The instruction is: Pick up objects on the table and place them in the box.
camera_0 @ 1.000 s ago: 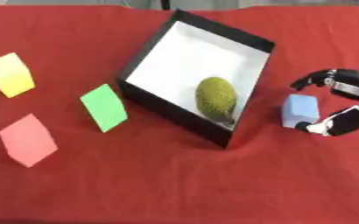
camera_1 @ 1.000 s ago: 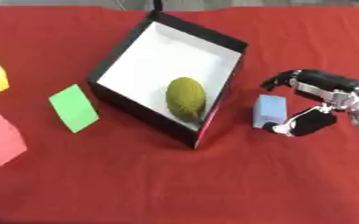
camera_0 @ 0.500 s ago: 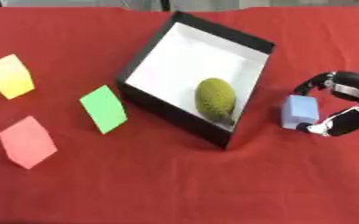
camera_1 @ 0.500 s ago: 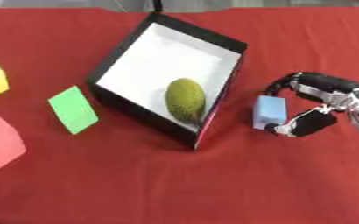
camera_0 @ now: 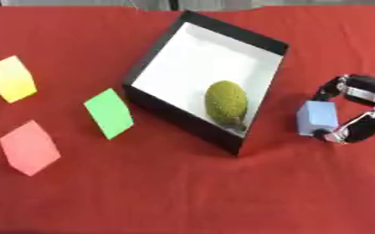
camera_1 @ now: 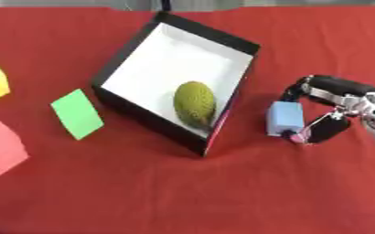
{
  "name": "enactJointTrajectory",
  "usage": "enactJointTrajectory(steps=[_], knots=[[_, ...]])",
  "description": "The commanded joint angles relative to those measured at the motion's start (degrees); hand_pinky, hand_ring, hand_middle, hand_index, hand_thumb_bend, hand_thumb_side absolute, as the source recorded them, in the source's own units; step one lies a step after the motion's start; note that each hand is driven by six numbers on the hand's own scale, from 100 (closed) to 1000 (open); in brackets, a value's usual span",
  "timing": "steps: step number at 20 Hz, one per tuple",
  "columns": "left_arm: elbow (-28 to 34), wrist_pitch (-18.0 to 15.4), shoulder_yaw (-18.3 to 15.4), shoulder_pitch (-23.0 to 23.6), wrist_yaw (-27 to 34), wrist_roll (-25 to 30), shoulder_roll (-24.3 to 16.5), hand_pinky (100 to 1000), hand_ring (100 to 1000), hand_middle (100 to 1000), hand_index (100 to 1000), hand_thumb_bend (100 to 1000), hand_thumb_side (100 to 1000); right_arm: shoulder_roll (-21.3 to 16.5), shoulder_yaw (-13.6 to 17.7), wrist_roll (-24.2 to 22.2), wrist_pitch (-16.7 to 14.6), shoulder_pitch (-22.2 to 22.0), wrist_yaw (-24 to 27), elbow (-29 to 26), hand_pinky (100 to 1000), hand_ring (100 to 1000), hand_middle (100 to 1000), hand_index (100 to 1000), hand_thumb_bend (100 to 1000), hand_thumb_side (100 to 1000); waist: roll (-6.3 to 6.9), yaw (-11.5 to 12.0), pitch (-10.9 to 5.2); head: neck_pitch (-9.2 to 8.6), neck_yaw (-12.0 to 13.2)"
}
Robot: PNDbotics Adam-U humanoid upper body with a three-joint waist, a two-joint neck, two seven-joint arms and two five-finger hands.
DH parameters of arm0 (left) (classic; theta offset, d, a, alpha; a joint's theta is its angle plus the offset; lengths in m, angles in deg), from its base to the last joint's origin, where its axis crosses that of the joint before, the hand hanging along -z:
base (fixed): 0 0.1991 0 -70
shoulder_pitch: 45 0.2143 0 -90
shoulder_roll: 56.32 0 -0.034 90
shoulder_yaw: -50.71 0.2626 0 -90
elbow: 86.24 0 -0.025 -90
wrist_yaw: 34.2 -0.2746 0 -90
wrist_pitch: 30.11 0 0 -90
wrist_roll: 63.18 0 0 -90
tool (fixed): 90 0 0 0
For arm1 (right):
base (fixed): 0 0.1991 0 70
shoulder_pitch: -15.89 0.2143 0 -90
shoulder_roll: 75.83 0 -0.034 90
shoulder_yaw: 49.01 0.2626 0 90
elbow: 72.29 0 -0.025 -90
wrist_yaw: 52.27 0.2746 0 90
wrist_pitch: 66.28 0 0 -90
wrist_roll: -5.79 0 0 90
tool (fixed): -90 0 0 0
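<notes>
A light blue cube (camera_1: 285, 118) stands on the red table just right of the black box (camera_0: 180, 118), which has a white inside. My right hand (camera_1: 344, 94) comes in from the right and curls round the cube, fingers against its upper far corner and thumb at its lower near corner. The cube still rests on the cloth. An olive-green bumpy oval (camera_0: 226, 103) lies inside the box near its right wall. A yellow cube (camera_0: 11, 78), a green cube (camera_0: 108, 113) and a pink cube (camera_0: 29, 147) sit on the table left of the box. My left hand shows in no view.
The red cloth (camera_0: 183, 192) covers the whole table. The box lies turned at an angle, one corner pointing toward me. A pale strip runs along the table's far edge.
My right hand's fingers have drawn in closer round the blue cube. The cube has shifted slightly to the right; the other things have stayed put.
</notes>
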Motion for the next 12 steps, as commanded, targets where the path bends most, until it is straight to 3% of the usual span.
enactJointTrajectory(steps=[1,3,6,9,12], knots=[[1.06,-0.09,-0.24,-0.53,-0.31,0.13,-1.76,712,749,727,778,382,662,-1.35,2.14,0.47,0.45,1.28,2.61,-2.68,812,708,460,595,278,100,-0.09,0.01,-1.03,-0.44,0.00],[1.16,-0.12,-0.34,-0.36,-0.38,0.05,-1.99,712,749,727,778,380,662,-1.78,4.37,1.31,0.78,2.85,6.26,-6.35,813,706,455,592,227,100,-0.14,-0.15,-1.20,-0.35,0.22],[1.52,-0.14,-0.45,-0.30,-0.72,-0.02,-2.49,712,750,729,779,381,657,-3.45,5.97,1.76,1.78,8.18,12.75,-12.16,811,703,459,596,245,100,-0.29,-0.25,-1.67,0.00,0.37],[2.85,-0.27,-0.40,-0.61,-1.46,0.04,-3.02,713,752,732,780,384,649,-2.53,2.94,-0.97,3.15,18.64,15.84,-14.09,812,705,466,604,290,100,-0.56,-0.09,-2.40,0.66,-0.09],[4.55,-0.15,-0.32,-1.12,-2.32,-0.06,-3.39,715,755,736,781,389,640,2.77,-2.39,-6.14,3.33,29.33,13.44,-9.21,813,707,477,614,327,100,-0.68,0.24,-3.03,1.09,-0.81]])
